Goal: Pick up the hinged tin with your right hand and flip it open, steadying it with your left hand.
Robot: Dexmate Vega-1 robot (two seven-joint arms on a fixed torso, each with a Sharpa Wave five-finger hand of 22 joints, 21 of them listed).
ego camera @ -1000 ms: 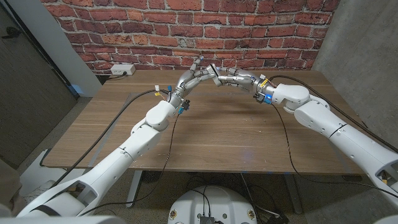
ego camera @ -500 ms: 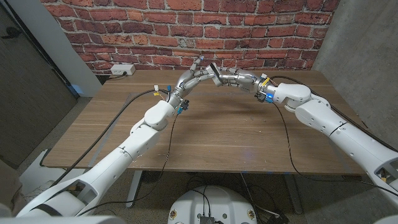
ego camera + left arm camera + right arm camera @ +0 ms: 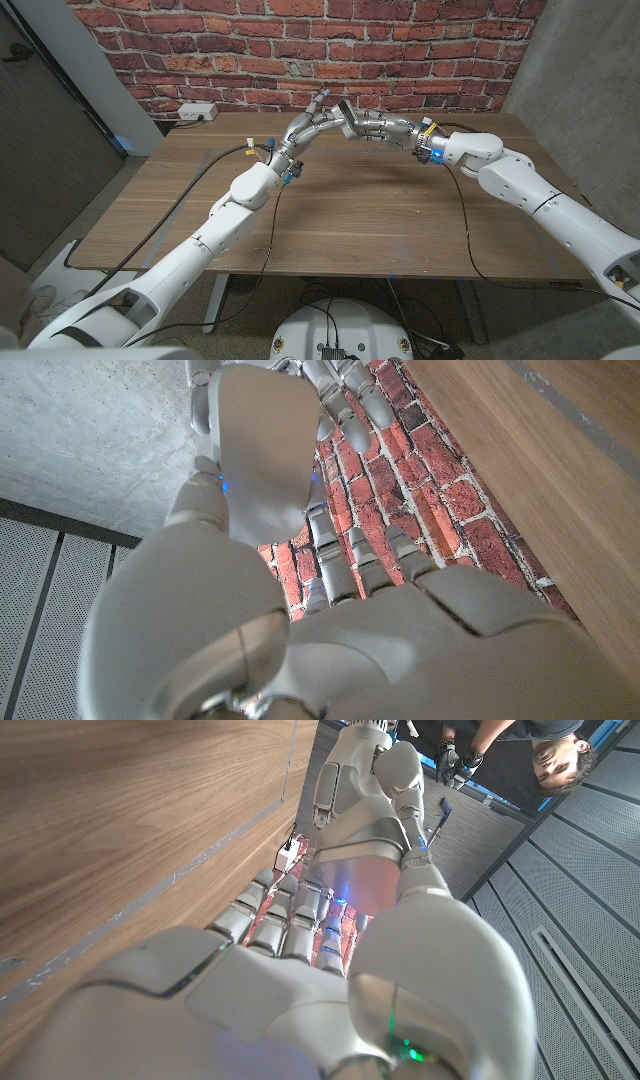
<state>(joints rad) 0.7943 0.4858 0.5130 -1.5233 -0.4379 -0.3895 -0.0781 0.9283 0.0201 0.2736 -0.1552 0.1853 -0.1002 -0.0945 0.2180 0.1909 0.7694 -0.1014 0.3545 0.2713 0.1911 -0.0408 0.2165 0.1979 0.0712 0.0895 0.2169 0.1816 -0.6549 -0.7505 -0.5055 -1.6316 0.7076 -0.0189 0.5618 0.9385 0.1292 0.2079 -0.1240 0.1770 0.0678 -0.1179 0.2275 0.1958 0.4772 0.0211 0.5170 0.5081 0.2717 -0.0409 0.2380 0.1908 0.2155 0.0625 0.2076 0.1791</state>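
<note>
Holding the tin (image 3: 343,112) up over the far middle of the surface (image 3: 350,215), I have my right hand (image 3: 375,128) wrapped around it, fingers closed on its body, with the dark slab tilted up between the two hands. My left hand (image 3: 312,124) meets it from the left; its fingers reach up to the tin's edge and seem to touch it, though I cannot tell from the head view whether they actually pinch it or merely brace it. The wrist views give me mostly the palm and thumb sides of the hands, and the hinge and lid line are hidden from me.

To do this step well, I judge I should keep the right grip low on the base, leaving the lid free, and use the left fingertips to lift the lid edge slowly away from the hinge. Squeezing the lid shut with the right fingers would be the likely fault, as would twisting the tin out of the grip.
</note>
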